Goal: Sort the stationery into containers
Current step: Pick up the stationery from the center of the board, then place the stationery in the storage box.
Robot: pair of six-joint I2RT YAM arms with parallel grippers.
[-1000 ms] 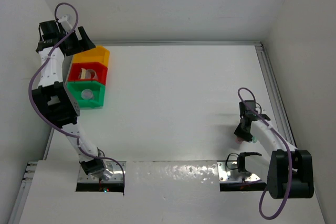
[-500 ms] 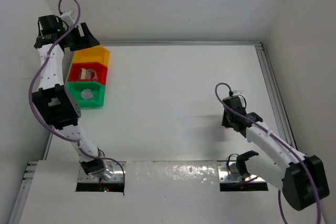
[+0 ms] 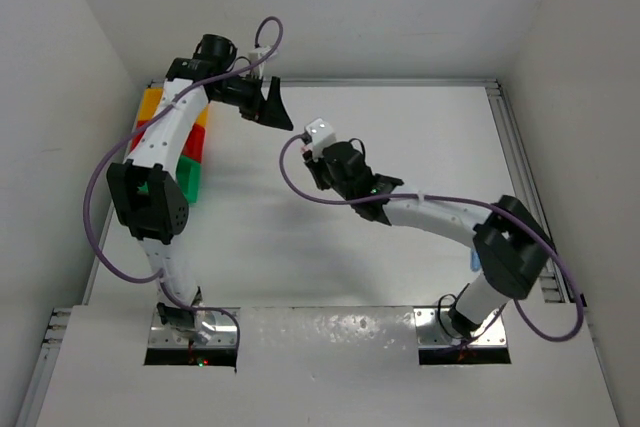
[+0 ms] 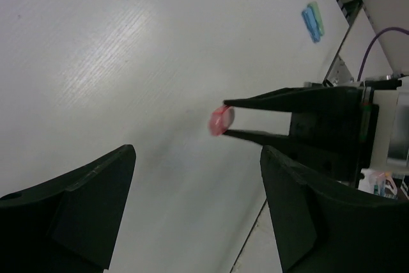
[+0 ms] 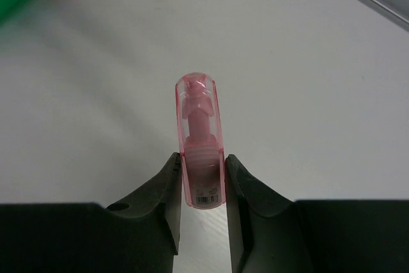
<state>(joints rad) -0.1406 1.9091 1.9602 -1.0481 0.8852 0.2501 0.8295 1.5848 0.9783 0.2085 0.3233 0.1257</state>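
Step in hand: delivery of the pink stick [image 5: 200, 139], clamped between the fingers of the right gripper [image 5: 202, 172] above mid-table. Left gripper [image 4: 198, 155] is spread wide, empty, facing it — possibly a handover. Next: reach the containers [image 3: 189, 182] at far left, select one bin, release.

Two arms, left arm [image 3: 165, 137] and right arm [image 3: 440, 215]: each of white tubular links joined by boxy black joint housings, trailed by a looping purple cable [image 3: 88, 202], tipped with matte black wedge-shaped fingers [image 4: 70, 202], bolted to bright metal base plates [image 3: 195, 339] at 7 and 5 o'clock.
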